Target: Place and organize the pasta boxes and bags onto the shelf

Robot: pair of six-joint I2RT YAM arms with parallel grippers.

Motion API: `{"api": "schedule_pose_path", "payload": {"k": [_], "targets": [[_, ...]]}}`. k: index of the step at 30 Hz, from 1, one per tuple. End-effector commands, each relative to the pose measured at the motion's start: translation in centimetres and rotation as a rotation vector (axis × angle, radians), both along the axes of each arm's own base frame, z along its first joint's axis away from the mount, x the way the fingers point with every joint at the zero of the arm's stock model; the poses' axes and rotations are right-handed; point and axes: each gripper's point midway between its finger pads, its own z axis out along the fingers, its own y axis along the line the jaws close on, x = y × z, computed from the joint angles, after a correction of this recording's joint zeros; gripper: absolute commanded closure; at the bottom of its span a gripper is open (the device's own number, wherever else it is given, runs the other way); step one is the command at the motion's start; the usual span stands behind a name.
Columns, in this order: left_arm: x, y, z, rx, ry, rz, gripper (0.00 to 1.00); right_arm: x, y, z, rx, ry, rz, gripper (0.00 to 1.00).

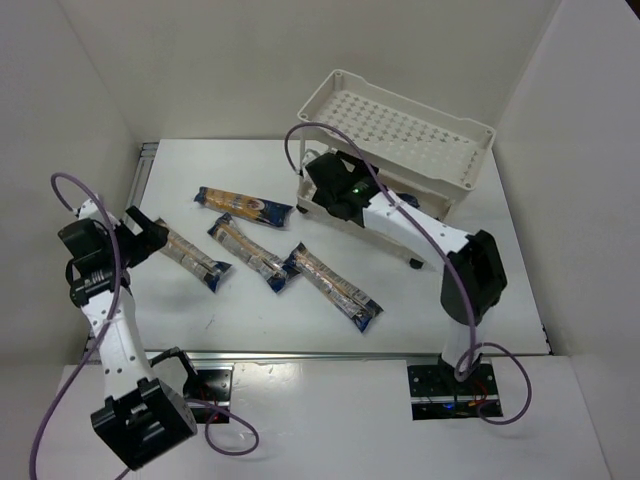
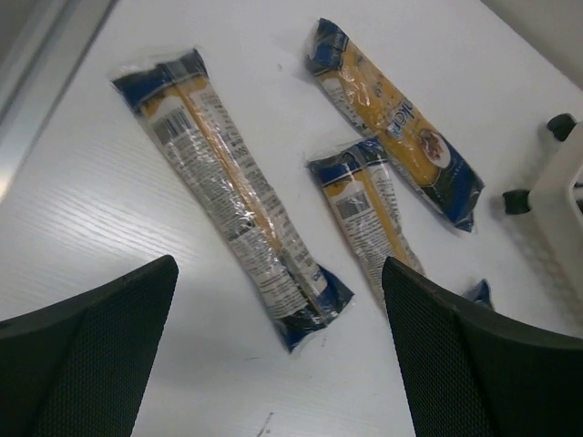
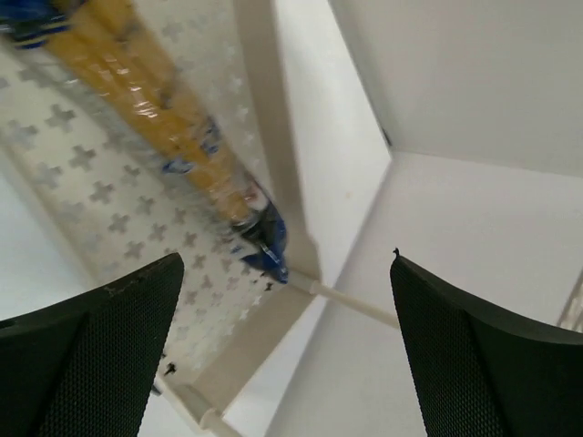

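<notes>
Stocking step: my right claw (image 3: pixel 284 264) gapes open, shelved packet (image 3: pixel 155 118) lying free on the shelf (image 3: pixel 260 109); next, fetch a table packet (image 1: pixel 335 285).

We see clear packets (image 1: pixel 244 205) of yellow-orange pasta with dark blue ends, one (image 2: pixel 228 191) bearing a white label in fine black print. The rack (image 1: pixel 400 120) is cream-white, patterned with cross-shaped holes. The table (image 1: pixel 250 310) is white, the cable (image 1: pixel 68 176) purple, the fingers (image 2: pixel 82 364) black mesh.
</notes>
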Motion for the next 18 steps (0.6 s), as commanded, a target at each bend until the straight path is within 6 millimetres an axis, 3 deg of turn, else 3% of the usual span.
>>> {"api": "schedule_pose_path", "payload": {"k": [1,2,3,6,7,8,9,10,12,15,17,18], "targets": [[1.7,-1.2,0.9,-0.171,-0.042,-0.019,0.0,-4.0,4.4,5.8,0.269,-0.072,0.158,0.0],[2.3,-1.3,-0.1,-0.202,-0.019,-0.039,0.0,-5.3,5.9,6.4,0.368,-0.034,0.229,0.0],[2.8,-1.3,0.2,-0.198,-0.025,-0.065,0.02,-6.2,6.6,5.8,0.406,0.02,0.262,0.0],[4.3,-0.3,3.3,0.144,-0.041,-0.225,0.02,-10.0,8.2,1.6,0.469,0.266,0.355,0.0],[4.4,2.2,4.2,0.441,0.006,-0.256,0.0,-9.9,8.3,1.0,0.478,0.252,0.333,0.0],[5.1,3.0,5.1,0.578,0.037,-0.274,0.0,-9.7,7.6,-0.8,0.446,0.252,0.288,0.0],[5.3,4.3,4.9,0.684,0.09,-0.278,0.0,-8.3,6.2,-1.4,0.383,0.184,0.207,0.0],[5.0,6.1,4.2,0.84,0.195,-0.306,0.0,-7.1,5.7,-1.5,0.366,0.148,0.179,0.0],[5.5,6.2,1.0,0.907,0.329,-0.416,0.0,-5.0,4.9,-1.8,0.393,0.121,0.113,0.0],[5.1,7.2,-3.5,0.895,0.488,-0.459,0.0,-4.3,5.0,-1.6,0.409,0.113,0.097,0.0],[4.7,6.7,-5.3,0.862,0.507,-0.483,0.0,-4.0,5.3,-2.6,0.409,0.123,0.087,0.0],[4.6,6.6,-5.1,0.857,0.498,-0.471,0.0,-3.6,5.3,-2.6,0.418,0.104,0.069,0.0]]}}
